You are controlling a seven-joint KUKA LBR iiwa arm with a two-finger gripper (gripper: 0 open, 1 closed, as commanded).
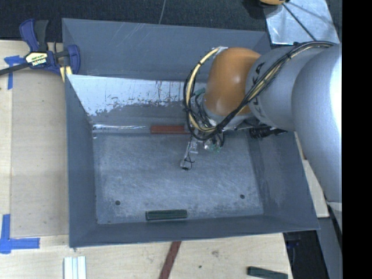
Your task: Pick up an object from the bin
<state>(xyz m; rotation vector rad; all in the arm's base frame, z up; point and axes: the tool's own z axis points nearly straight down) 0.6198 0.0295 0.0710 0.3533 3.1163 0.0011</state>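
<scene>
Fingers (186,163) seemingly pressed together, empty, hanging over bare middle of bin (116,173), apart from reddish strip (168,129) and dark green bar (167,215), both lodged against walls.

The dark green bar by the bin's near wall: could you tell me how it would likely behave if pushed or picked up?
The dark green bar looks straight and flat, so it is probably stiff and should slide rather than roll. It lies low along the bin's near wall, so gripping it there may be awkward. Being slim, it seems light.
</scene>
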